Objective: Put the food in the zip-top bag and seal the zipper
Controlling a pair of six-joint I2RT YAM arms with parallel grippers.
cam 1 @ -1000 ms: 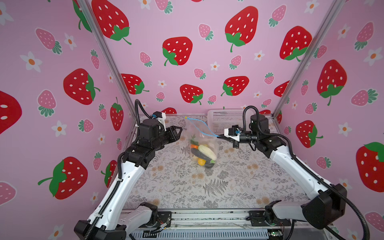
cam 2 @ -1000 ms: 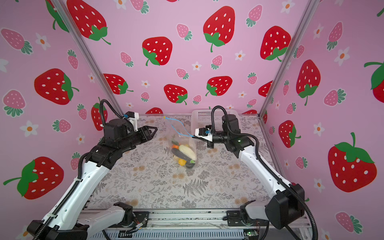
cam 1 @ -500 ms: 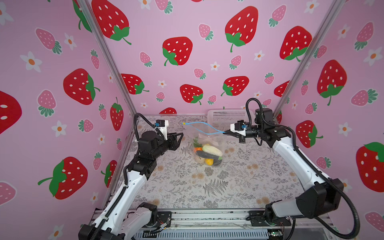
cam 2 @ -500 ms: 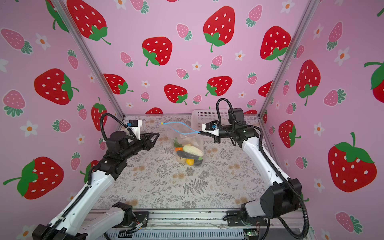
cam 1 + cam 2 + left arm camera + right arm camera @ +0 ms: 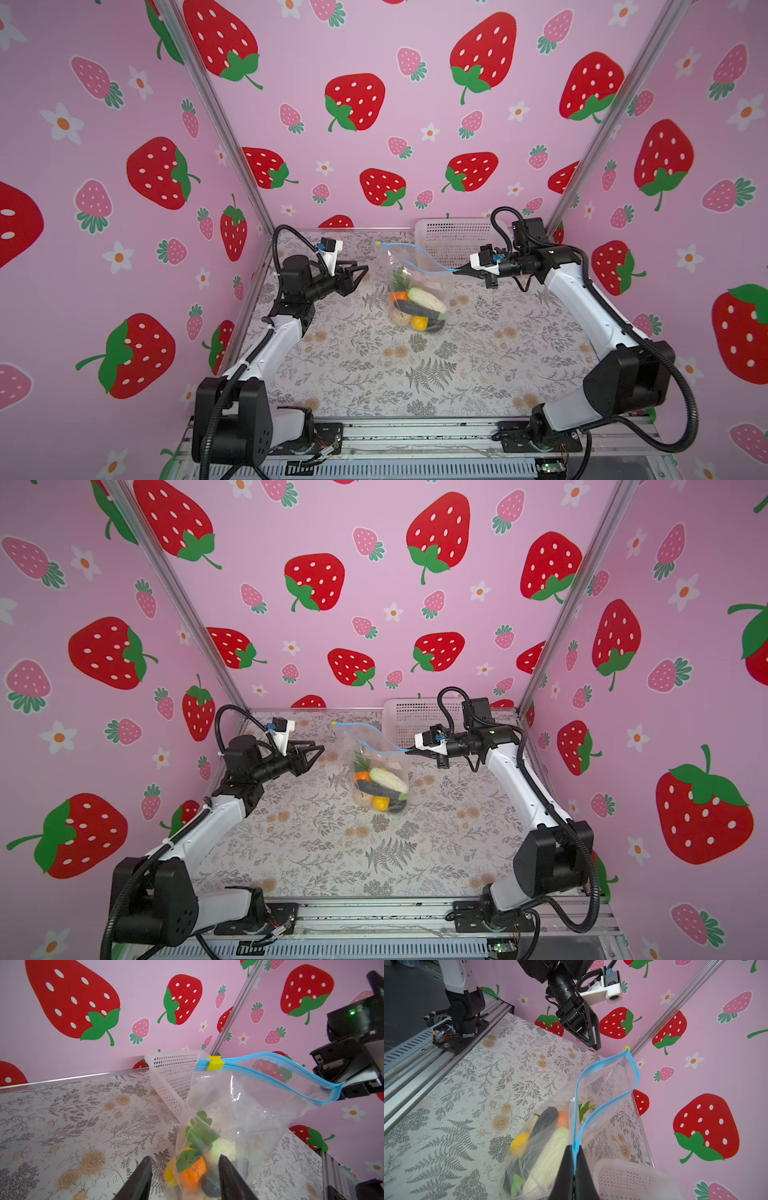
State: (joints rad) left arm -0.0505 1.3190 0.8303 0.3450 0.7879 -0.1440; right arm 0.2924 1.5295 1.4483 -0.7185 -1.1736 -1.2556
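The zip-top bag hangs upright above the floral table, held by one top corner. The food lies heaped in its bottom: orange, yellow, cream-white, dark and green leafy pieces. The blue zipper gapes in the middle, its yellow slider at the far end. My right gripper is shut on the zipper's near end. My left gripper is open just left of the bag, touching nothing.
A white perforated basket stands at the back right, right behind the bag. Pink strawberry walls close in the back and both sides.
My right gripper has pulled the zipper end a little to the right, and the bag has shifted with it. The left arm has dropped its elbow while its gripper stays beside the bag.
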